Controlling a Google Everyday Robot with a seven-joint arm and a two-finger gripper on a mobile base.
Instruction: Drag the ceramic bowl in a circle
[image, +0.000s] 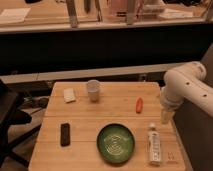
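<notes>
End effector (166, 118) downward beneath bent arm (187, 85), at table (85, 150) right edge.

No writing can be read. The bottle (154, 140) at lower right carries a label (155, 150), but its words cannot be made out. The gripper (166, 117) hangs at the frame's right, above the bottle.
</notes>
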